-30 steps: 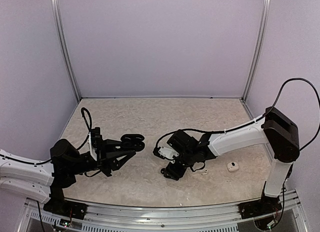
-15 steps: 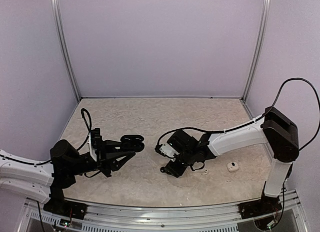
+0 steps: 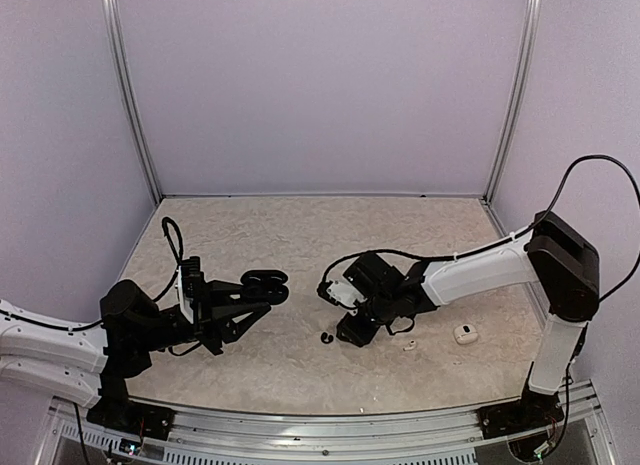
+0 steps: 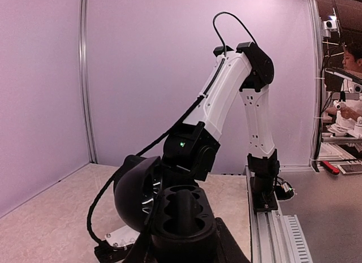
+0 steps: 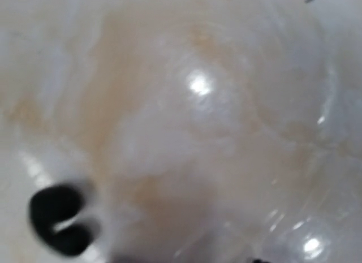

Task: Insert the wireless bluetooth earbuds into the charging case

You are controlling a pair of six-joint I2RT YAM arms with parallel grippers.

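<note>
Earbuds: one black earbud (image 3: 327, 337) lies loose on the counter (image 3: 300, 235), just left of and nearer than the right fingers (image 3: 350, 327). It appears as a dark, blurred shape at the lower left of the right wrist view. A white earbud (image 3: 409, 346) lies farther right on the counter, near but apart from a white case (image 3: 464, 334). The left fingers (image 3: 252, 291) are clamped on the black charging case (image 3: 268, 281), held above the counter left of centre with its lid swung open. The left wrist view shows the moulded wells of the case facing up. The right fingers hang low over the counter; how far apart they stand cannot be told.
</note>
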